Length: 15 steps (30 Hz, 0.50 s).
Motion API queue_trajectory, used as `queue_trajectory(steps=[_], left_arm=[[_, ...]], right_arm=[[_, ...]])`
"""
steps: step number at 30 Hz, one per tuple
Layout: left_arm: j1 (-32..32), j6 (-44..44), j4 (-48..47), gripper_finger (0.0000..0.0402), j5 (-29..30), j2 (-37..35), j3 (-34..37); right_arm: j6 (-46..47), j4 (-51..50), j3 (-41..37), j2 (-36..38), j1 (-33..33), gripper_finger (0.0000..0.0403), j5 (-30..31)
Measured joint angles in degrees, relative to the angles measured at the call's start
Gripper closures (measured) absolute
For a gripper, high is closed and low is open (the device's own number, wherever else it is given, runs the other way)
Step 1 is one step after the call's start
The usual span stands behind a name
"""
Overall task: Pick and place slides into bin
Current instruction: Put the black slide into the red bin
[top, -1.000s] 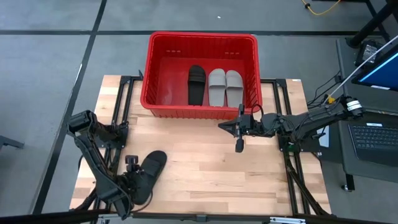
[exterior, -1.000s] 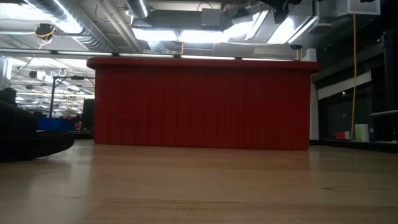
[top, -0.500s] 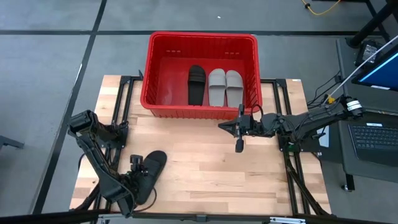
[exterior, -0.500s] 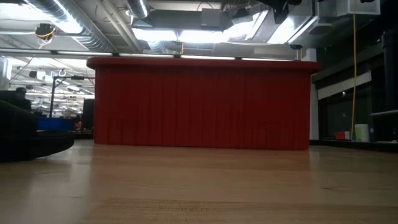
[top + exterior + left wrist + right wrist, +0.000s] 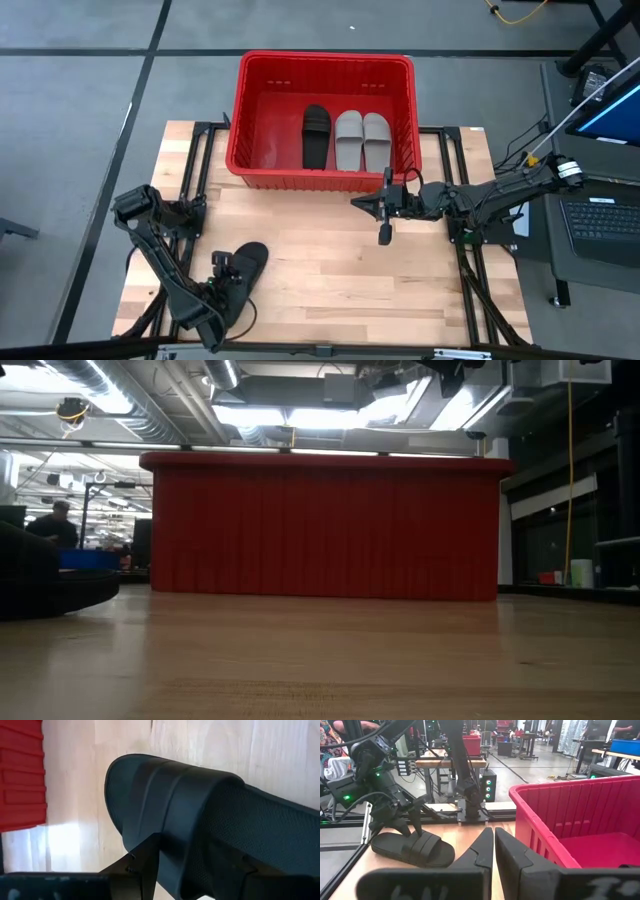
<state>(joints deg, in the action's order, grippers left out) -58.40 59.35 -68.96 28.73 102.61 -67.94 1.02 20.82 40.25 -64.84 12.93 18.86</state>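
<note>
Left pincer (image 5: 222,268) is hovering with fingers part open astride the strap of the last black slide (image 5: 240,270), which is lying flat on the wooden surface (image 5: 330,270) near the front-left corner, well apart from the red bin (image 5: 325,64) holding the other three. Looks like light, matte foam, flexing rather than slipping, so I'm judging the wide strap the best place to pinch. Right pincer (image 5: 383,205) is waiting narrow, nearly closed and empty, just beside the bin's near wall.

bin (image 5: 325,68): red, ribbed walls. slides: black (image 5: 316,135), two light grey (image 5: 361,139), black (image 5: 238,281) on pale wood-grain table (image 5: 340,270).
</note>
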Motion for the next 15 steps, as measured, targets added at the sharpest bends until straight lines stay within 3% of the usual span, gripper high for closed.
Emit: queue_trajectory(steps=[7,15], left_arm=[[0.16,1.39,-0.18,0.0269,-0.24,0.0,0.0],[0.18,1.4,-0.46,0.0331,-0.31,-0.02,-0.28]], right_arm=[[0.01,0.0,0.0,0.0,0.0,0.0382,-0.01],[0.04,0.0,0.0,0.0,0.01,0.0382,0.0]])
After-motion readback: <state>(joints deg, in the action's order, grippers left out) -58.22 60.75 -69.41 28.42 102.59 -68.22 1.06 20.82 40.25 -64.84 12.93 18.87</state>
